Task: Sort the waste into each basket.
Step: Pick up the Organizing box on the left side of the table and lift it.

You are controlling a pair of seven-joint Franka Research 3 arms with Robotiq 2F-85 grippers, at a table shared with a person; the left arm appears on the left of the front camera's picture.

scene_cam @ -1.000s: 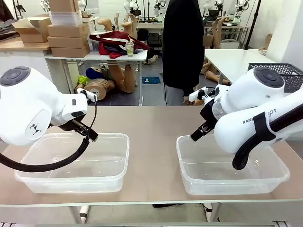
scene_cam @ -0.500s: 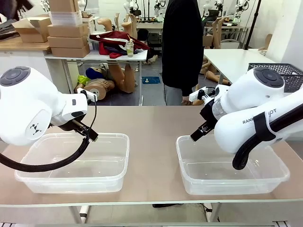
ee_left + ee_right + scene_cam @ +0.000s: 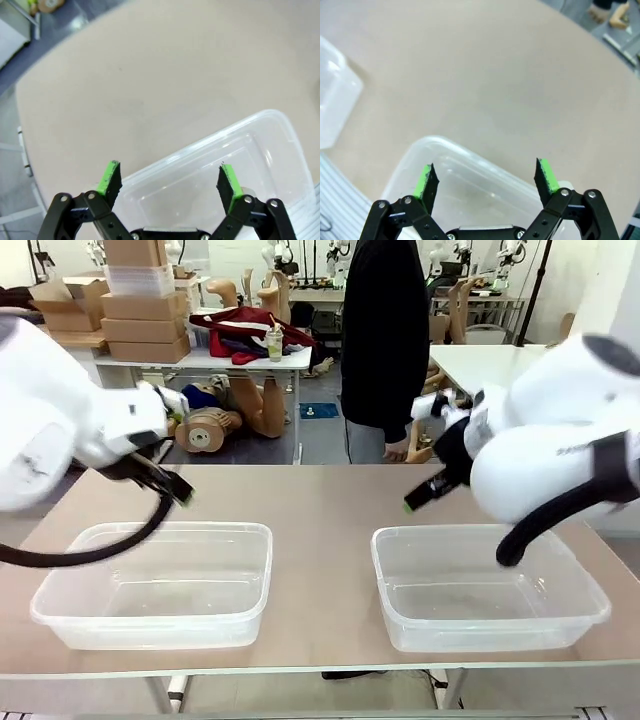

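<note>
Left gripper (image 3: 169, 174): green pads spread wide apart, nothing between them. It hangs above the far rim of the left basket (image 3: 160, 580), pointing down at the rim and the bare tabletop (image 3: 320, 495) beyond it

Right gripper (image 3: 485, 171): pads also wide apart, nothing held. It hangs above the right basket (image 3: 490, 585), near that basket's far left corner

Front view: both arms are blurred and both grippers are clear of the baskets, not touching them

Baskets: two clear tubs on the near half of the tabletop, one to the left and one to the right. They stand well apart, long sides parallel to the near edge, with a strip of bare tabletop between them

Person (image 3: 385, 340): dark top, standing at the far side near the middle, one hand hanging at the tabletop's far edge
</note>
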